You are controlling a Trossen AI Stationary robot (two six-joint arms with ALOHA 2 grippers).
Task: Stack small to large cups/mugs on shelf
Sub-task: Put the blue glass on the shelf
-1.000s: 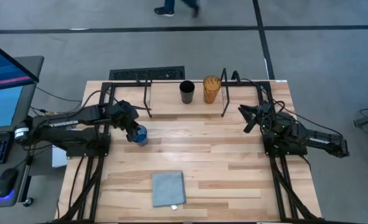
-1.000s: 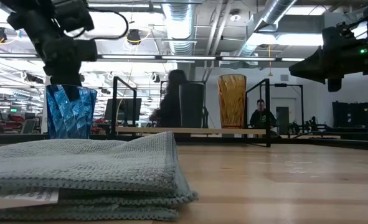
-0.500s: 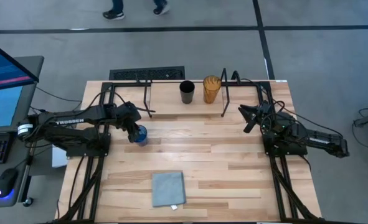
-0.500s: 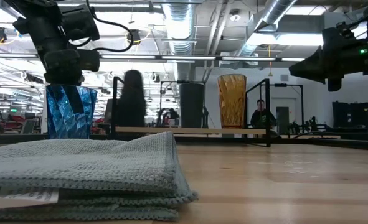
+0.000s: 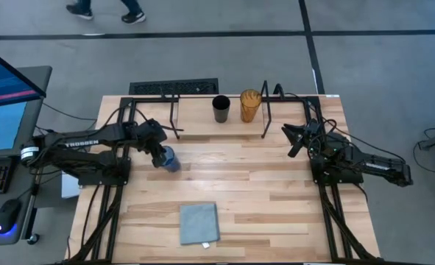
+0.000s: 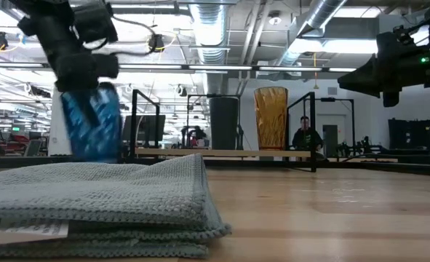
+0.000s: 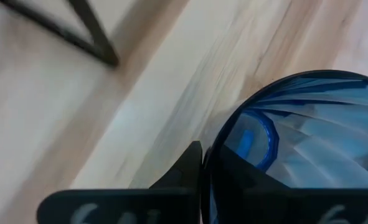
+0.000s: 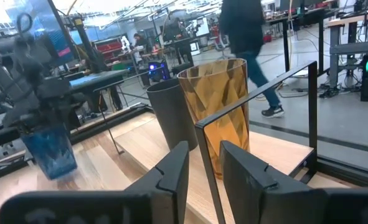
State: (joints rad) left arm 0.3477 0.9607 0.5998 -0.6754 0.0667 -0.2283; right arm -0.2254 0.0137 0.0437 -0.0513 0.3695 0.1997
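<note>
The blue tumbler was gripped at its rim by the left gripper, tilted above the worktop. The right gripper was held open beside the shelf. The tumbler would best be levelled before being carried to the shelf

The blue cup looks blurred at left of the low view; the left wrist view's edge cuts it off.

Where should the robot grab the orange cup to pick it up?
Probably by its rim from above. The orange cup stands upright with its mouth open on the shelf, with the black cup close beside it, so a sideways grab looks cramped.
</note>
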